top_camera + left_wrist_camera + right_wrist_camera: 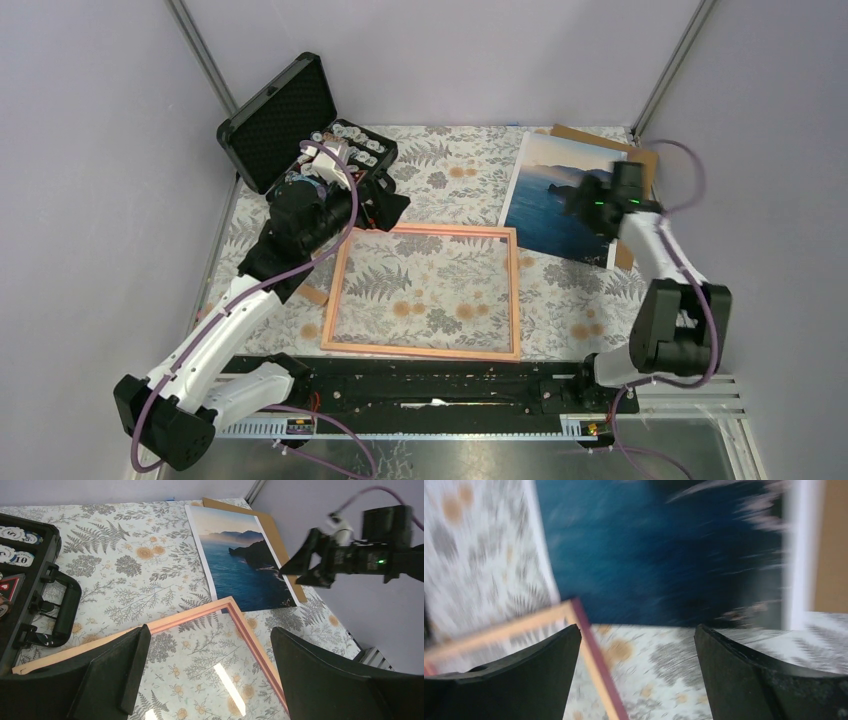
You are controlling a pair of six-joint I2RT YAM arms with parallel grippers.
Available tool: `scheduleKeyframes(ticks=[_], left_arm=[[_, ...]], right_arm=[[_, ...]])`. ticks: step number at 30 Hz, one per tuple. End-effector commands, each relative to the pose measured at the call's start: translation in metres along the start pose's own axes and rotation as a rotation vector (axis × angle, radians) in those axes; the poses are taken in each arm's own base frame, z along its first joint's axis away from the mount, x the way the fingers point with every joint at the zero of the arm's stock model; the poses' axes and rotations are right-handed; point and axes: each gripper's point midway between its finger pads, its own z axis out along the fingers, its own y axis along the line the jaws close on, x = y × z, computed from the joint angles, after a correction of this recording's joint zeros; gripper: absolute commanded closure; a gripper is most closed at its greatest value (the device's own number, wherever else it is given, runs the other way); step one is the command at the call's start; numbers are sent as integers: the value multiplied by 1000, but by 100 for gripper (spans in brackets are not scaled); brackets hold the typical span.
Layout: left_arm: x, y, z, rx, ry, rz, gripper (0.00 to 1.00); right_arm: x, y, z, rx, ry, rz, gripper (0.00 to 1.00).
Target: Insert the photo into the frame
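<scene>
The photo (548, 195), a blue sea-and-mountain print, lies face up at the back right of the table, partly on a brown backing board (585, 135). The frame (425, 232), with a thin pinkish-orange border and a clear pane, lies flat in the middle. My right gripper (588, 205) hovers over the photo's near right part, open and holding nothing. In the blurred right wrist view, the open right gripper (638, 635) looks down at the photo (649, 555) and a corner of the frame (589, 645). My left gripper (210, 640) is open and empty over the frame's far side (190, 615).
An open black foam-lined case (280, 110) holding poker chips (355, 140) stands at the back left, just behind my left gripper (385, 208). A fern-patterned cloth (450, 170) covers the table. Grey walls close in on the left, back and right.
</scene>
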Motion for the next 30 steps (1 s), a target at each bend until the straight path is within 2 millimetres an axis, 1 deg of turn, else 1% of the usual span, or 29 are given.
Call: scheduleKeyframes(ticks=[1, 3, 4, 6, 8, 9, 11, 15, 18, 21, 26, 27, 28, 30], left_arm=[[-18, -15, -2, 46, -70, 12, 1], [-17, -22, -4, 66, -70, 21, 1], [-16, -26, -4, 73, -68, 24, 1], [-14, -29, -4, 79, -63, 31, 1], [-13, -33, -5, 84, -59, 39, 1], [-12, -34, -5, 84, -58, 44, 1], [-10, -36, -4, 83, -51, 48, 1], [-6, -36, -1, 84, -37, 49, 1], [-3, -36, 0, 84, -29, 49, 1], [-2, -36, 1, 83, -24, 49, 1], [1, -35, 4, 81, -14, 48, 1], [2, -34, 5, 79, -13, 48, 1], [2, -35, 5, 80, -12, 48, 1], [3, -34, 5, 76, -11, 48, 1]], right_arm=[[-26, -72, -15, -47, -94, 415, 9], [-22, -99, -14, -61, -132, 564, 8], [-20, -111, -14, -60, -153, 628, 6], [-14, -125, -9, -96, -169, 742, 6], [-8, -132, -3, -120, -161, 806, 7], [-8, -134, 0, -134, -172, 815, 8], [2, -141, 6, -118, -165, 842, 8], [15, -152, 9, -76, -178, 837, 9], [24, -154, 14, -91, -149, 840, 10], [26, -152, 21, -136, -130, 845, 11], [19, -143, 30, -259, -155, 873, 16], [21, -142, 31, -276, -158, 883, 18], [17, -139, 31, -305, -168, 885, 21], [17, -133, 30, -351, -177, 899, 28]])
